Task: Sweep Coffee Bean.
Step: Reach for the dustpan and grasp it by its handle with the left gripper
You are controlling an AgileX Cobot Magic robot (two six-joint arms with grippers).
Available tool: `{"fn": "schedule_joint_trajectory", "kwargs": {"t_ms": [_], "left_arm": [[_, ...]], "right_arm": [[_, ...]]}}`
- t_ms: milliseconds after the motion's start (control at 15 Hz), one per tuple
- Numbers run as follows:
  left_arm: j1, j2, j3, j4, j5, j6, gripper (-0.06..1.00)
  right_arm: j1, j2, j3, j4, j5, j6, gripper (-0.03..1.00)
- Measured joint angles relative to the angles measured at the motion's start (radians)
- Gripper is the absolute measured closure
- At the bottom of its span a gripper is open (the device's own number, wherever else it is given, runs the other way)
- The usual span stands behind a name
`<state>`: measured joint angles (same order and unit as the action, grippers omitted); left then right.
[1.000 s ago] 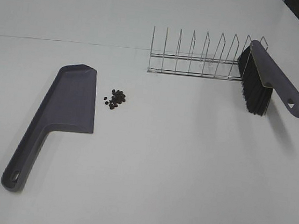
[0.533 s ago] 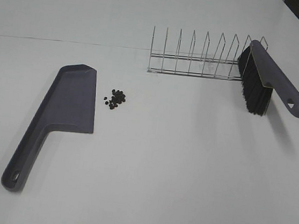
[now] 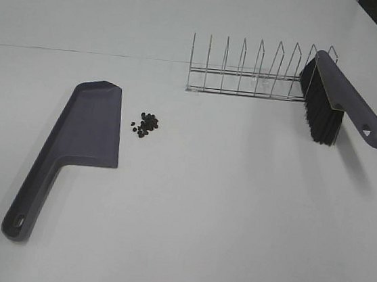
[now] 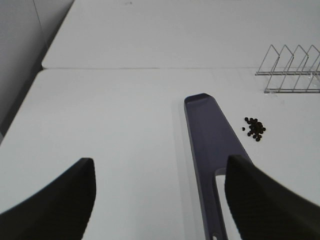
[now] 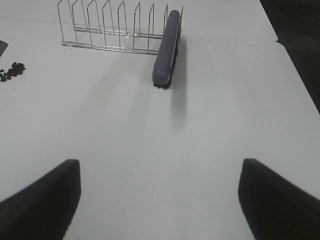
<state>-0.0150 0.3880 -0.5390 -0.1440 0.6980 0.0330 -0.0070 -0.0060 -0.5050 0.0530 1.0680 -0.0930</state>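
The coffee bean (image 3: 146,125) cluster lies on the white table (image 3: 234,214) as a loose group of small dark beans. It sits just beside the right long edge of the dustpan (image 3: 87,136), apart from it. The dustpan lies flat, with its open mouth towards the right and its handle towards the near edge.

The wire rack (image 3: 251,73) stands beyond the beans and to their right. The brush (image 3: 336,103) rests against the right end of the rack, bristles downward, with its handle projecting towards the near right.

The left gripper (image 4: 160,161) hangs above the table with its jaws spread wide and nothing between them. In the left wrist view, the dustpan handle lies beneath one finger. The right gripper (image 5: 160,162) also stands spread and empty, above bare table and well apart from the brush.
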Motion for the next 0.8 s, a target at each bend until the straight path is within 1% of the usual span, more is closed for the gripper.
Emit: {"fn": "schedule_joint_trajectory", "kwargs": {"t_ms": [133, 267, 333, 400, 600, 667, 800], "left_arm": [[0.000, 0.231, -0.054, -0.035, -0.030, 0.001, 0.29], [0.000, 0.472, -0.135, -0.040, -0.026, 0.005, 0.29], [0.000, 0.533, -0.158, -0.041, -0.022, 0.005, 0.29], [0.000, 0.644, -0.199, -0.041, -0.012, 0.005, 0.29], [0.000, 0.934, -0.327, -0.046, 0.070, 0.007, 0.29], [0.000, 1.079, -0.387, -0.047, 0.118, 0.007, 0.28], [-0.031, 1.188, -0.415, -0.046, 0.137, 0.007, 0.27]], "right_arm": [[0.000, 0.000, 0.000, 0.000, 0.000, 0.000, 0.17], [0.000, 0.000, 0.000, 0.000, 0.000, 0.000, 0.17], [0.000, 0.000, 0.000, 0.000, 0.000, 0.000, 0.17], [0.000, 0.000, 0.000, 0.000, 0.000, 0.000, 0.17], [0.000, 0.000, 0.000, 0.000, 0.000, 0.000, 0.17], [0.000, 0.000, 0.000, 0.000, 0.000, 0.000, 0.17], [0.000, 0.000, 0.000, 0.000, 0.000, 0.000, 0.17]]}}
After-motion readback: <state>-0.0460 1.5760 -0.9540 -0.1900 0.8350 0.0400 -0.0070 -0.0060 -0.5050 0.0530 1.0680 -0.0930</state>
